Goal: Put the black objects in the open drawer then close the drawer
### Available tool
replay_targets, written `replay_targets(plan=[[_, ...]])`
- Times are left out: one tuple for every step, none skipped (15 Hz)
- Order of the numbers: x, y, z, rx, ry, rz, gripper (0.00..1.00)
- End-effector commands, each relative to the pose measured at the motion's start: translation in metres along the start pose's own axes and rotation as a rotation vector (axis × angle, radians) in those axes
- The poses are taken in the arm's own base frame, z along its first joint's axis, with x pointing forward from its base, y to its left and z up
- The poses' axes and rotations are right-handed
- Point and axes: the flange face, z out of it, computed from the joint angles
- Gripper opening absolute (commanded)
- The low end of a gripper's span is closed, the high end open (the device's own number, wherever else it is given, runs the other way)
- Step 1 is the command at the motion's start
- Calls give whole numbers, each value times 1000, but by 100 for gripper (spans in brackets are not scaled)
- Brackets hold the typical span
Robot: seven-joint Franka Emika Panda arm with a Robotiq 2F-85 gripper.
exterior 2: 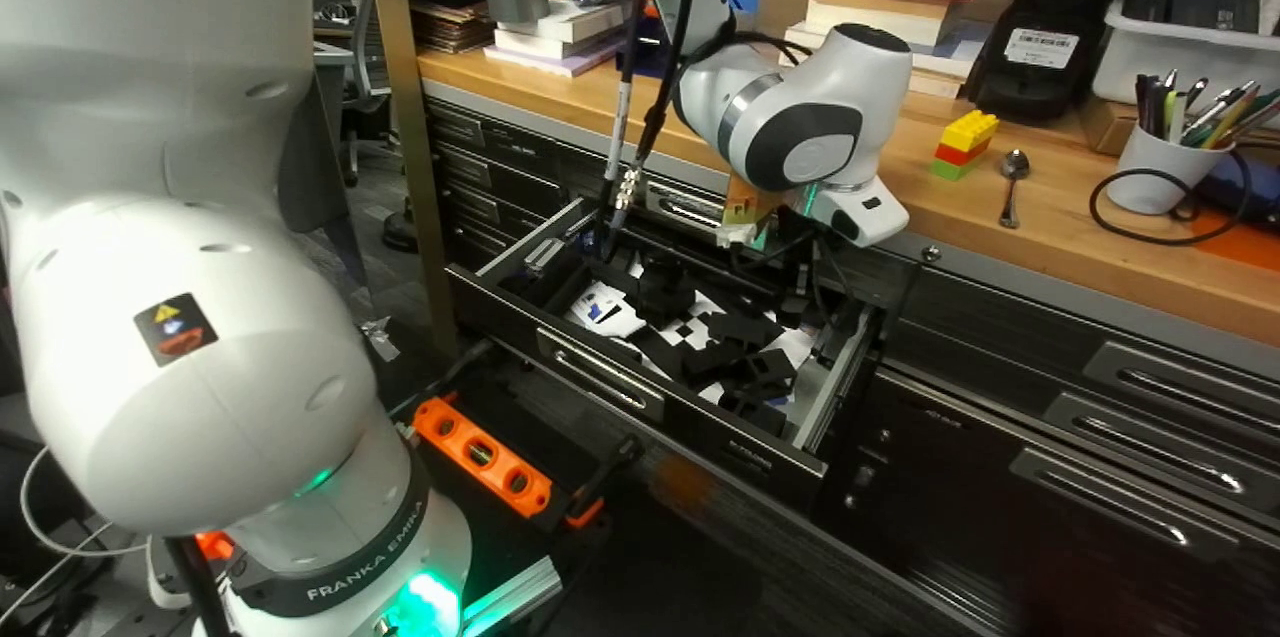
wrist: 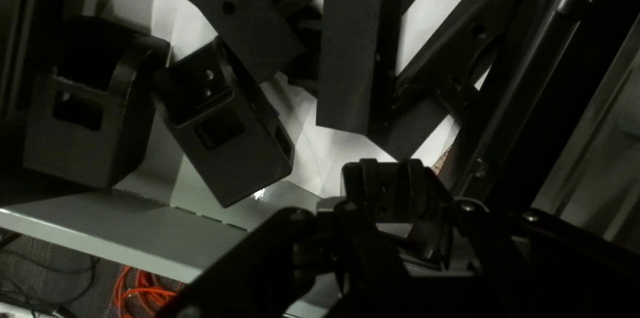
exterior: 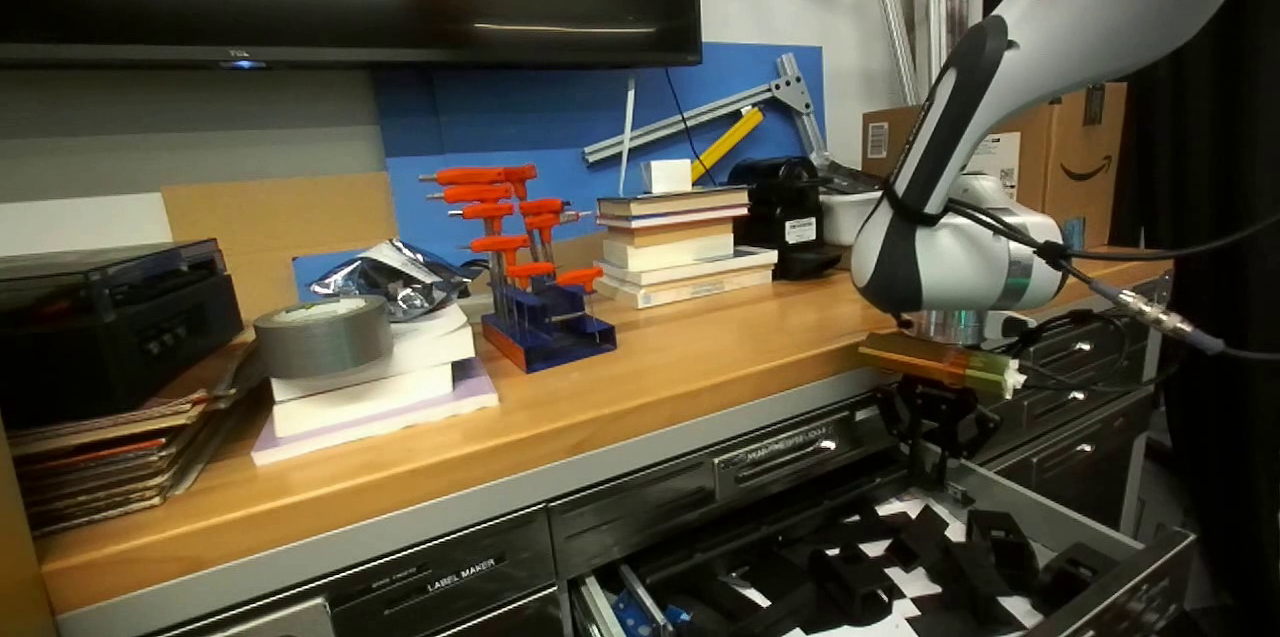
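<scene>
The drawer (exterior 2: pixel 690 422) stands pulled out below the counter, its bottom lined with black-and-white patterned sheets. Several black objects lie jumbled inside it, among them a hollow block (wrist: pixel 235 168), a flat bar (wrist: pixel 350 53) and a boxy piece with a rounded cutout (wrist: pixel 85 128). My gripper (exterior: pixel 930 462) points down over the back corner of the drawer, near its side wall (exterior: pixel 1050 502). In the wrist view the gripper (wrist: pixel 397 203) is shut on a dark ribbed black object (wrist: pixel 385 190). Dim light hides its lower part and where its underside rests.
Above the drawer runs the wooden counter (exterior: pixel 650 377), with book stacks (exterior: pixel 680 252), red-handled hex keys (exterior: pixel 500 207), a tape roll (exterior: pixel 325 337), toy bricks (exterior 2: pixel 965 145) and a spoon (exterior 2: pixel 1012 187). Shut drawers (exterior 2: pixel 1150 437) flank it. An orange level (exterior 2: pixel 482 455) lies below, beside the arm's base.
</scene>
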Motion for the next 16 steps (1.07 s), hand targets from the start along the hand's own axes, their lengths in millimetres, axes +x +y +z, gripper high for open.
replay_targets(plan=[[17,-5,-2,31,14,32,16],[19,-5,-1,31,15,41,16],[20,-5,-1,32,14,45,17],[21,-5,0,32,7,48,64],[21,-5,0,35,6,52,64],[19,-5,-1,36,-1,51,70],[18,-4,-1,32,-6,51,76],[15,-4,-2,33,-12,46,84],[14,-3,-2,31,-11,43,90],[12,-3,-3,33,-14,39,96],[10,-3,-5,35,-11,35,99],[7,-2,-6,36,-13,28,100],[0,2,-11,35,-11,27,100],[-6,6,-14,37,-10,26,100],[-14,10,-20,40,-17,21,100],[-21,13,-24,39,-24,15,100]])
